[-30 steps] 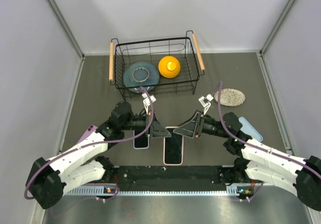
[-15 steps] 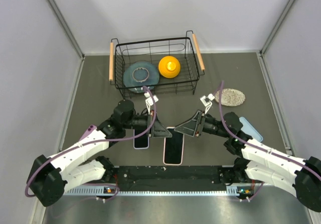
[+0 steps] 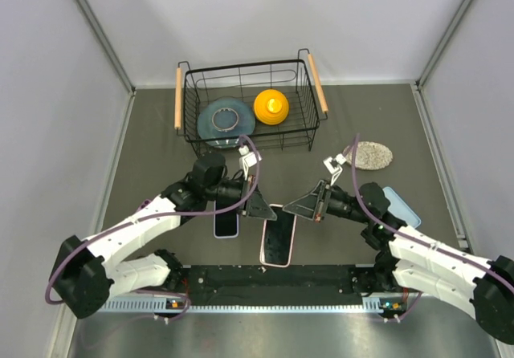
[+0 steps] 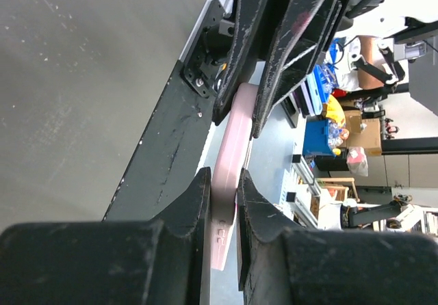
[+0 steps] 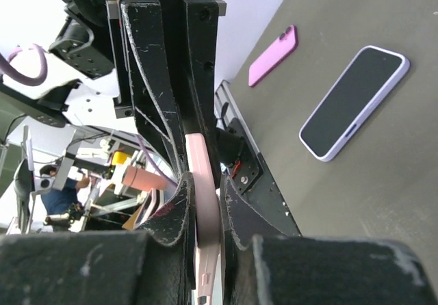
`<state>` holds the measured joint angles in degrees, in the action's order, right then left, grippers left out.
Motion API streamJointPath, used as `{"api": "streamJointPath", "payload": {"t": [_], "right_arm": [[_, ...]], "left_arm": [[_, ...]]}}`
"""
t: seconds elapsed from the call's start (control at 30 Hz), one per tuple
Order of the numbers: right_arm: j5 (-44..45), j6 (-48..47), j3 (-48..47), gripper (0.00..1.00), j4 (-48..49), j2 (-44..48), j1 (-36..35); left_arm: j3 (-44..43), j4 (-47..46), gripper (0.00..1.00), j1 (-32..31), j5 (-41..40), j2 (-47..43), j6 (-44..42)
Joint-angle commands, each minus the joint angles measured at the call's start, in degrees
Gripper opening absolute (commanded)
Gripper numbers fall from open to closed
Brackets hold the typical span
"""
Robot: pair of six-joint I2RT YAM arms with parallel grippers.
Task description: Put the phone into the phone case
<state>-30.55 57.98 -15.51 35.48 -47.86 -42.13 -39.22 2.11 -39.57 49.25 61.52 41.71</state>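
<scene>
Dark grey table, white-walled bay.

- **Item:** phone, screen up, at the middle of the table's near edge. It appears seated in the pink phone case; a final pressing-in may remain.
- **Hold:** left hand and right hand are both nearly closed, pinching the case's rim.
- **Beside:** second phone, lilac-cased.
- **Further out:** magenta case, wire basket. None looks in the way.

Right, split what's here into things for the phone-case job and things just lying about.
Job: pink-edged phone, left claw and right claw gripping its edges.
Lying about: lavender-edged phone, blue case, purple case, speckled coaster, wire basket with plate and yellow piece.
</scene>
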Motion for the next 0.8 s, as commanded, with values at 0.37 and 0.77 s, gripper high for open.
{"api": "streamJointPath", "payload": {"t": [0.37, 0.77], "right_arm": [[-8.56, 1.16, -1.82, 0.42, 9.49, -4.87, 0.12], [-11.46, 10.67, 3.64, 0.44, 30.44, -15.60, 0.20]], "left_arm": [[2.65, -1.57, 0.00, 4.23, -5.58, -0.52, 5.21], [5.56, -10.72, 0.00, 6.70, -7.15, -4.39, 9.96]]}}
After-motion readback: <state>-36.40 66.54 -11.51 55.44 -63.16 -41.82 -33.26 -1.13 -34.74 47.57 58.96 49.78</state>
